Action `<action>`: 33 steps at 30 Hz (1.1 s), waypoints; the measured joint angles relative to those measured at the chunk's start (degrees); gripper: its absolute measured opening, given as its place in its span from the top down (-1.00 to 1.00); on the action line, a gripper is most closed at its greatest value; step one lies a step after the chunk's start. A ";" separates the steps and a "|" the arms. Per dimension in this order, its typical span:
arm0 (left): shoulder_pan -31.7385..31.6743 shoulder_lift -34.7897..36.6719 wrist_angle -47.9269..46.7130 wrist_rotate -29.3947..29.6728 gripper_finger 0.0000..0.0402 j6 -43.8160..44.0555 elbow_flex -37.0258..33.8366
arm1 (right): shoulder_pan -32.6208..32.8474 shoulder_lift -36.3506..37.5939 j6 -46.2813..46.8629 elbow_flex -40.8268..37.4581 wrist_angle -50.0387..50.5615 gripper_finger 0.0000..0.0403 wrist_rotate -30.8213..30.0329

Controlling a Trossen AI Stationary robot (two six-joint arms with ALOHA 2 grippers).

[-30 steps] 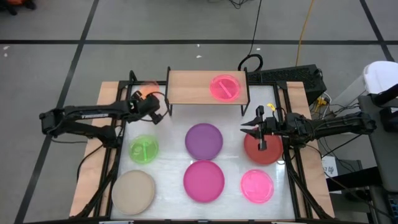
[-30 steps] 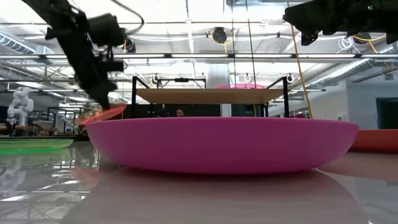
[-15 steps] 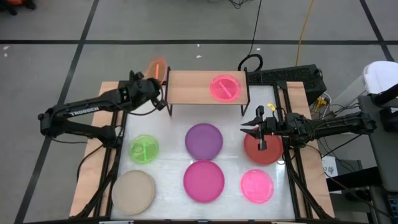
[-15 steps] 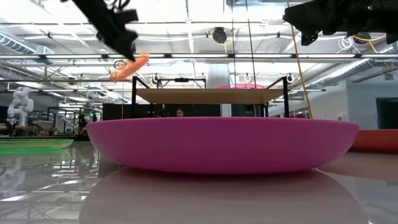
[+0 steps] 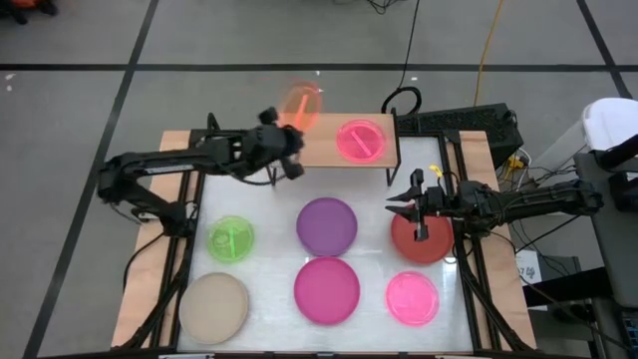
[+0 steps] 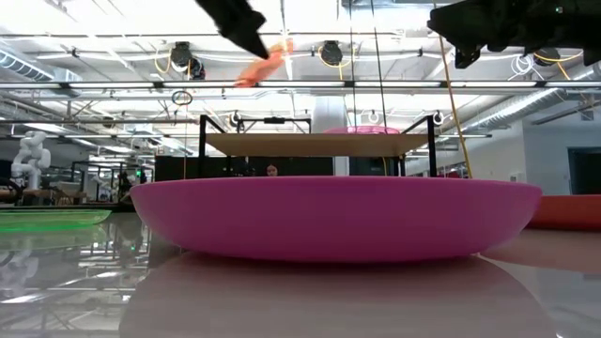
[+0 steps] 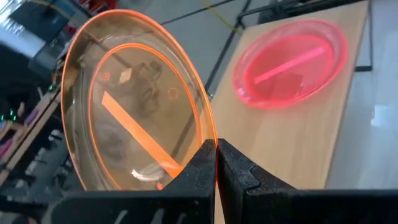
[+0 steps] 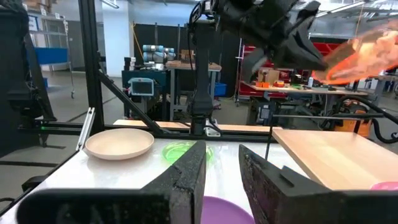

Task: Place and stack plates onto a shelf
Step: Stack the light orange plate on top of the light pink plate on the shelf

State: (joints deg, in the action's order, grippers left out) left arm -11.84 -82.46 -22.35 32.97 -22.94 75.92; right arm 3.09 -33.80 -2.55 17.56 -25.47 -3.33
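Observation:
My left gripper [image 5: 289, 133] [image 7: 216, 147] is shut on the translucent orange plate [image 5: 300, 103] [image 6: 267, 61], high above the left end of the light-wood shelf [image 5: 319, 152] [image 6: 319, 143]. A translucent pink plate [image 5: 360, 140] [image 7: 290, 61] lies flat on the shelf's right half. My right gripper [image 5: 403, 200] [image 8: 222, 163] is open and hovers above the red plate [image 5: 420, 242] at the table's right. On the table top lie the purple [image 5: 327, 224], magenta [image 5: 327, 289] [image 6: 338, 218], second pink [image 5: 412, 298], green [image 5: 230, 239] and beige [image 5: 212, 307] plates. My left gripper pinches the orange plate's rim [image 7: 209, 138] between its two fingers. The fingers come from the table's left side, slanting downward. The plate is lifted clear of everything and stands steeply tilted beyond the fingertips, over the shelf's left end.
The shelf's black metal legs [image 6: 200, 150] stand at the table's far edge. The shelf's left half [image 5: 309, 155] is bare wood. Black frame bars [image 8: 93, 74] run along the table's sides. Cables lie on the floor behind the table.
My left gripper has risen and swung from the table's left side, beside the shelf, toward the right and far edge, carrying the orange plate from near table height to high above the shelf's left end. The plate has tipped more steeply.

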 joint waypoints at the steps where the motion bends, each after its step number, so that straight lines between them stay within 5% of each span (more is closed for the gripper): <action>1: 0.30 -1.98 0.06 -0.02 0.98 -0.54 1.34 | 0.00 0.16 -0.11 0.00 0.00 0.61 0.00; 21: 3.01 -27.80 11.95 -9.03 0.97 -14.46 15.93 | 0.00 13.80 -0.52 0.04 7.06 0.59 0.13; 33: 1.65 -28.69 11.52 -7.15 0.45 -9.66 16.08 | 0.01 13.92 0.31 0.04 9.66 0.59 0.15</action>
State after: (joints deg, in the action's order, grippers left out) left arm -10.20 -111.15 -10.83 25.82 -32.60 92.01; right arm 3.11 -19.88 -2.24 17.61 -15.81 -3.19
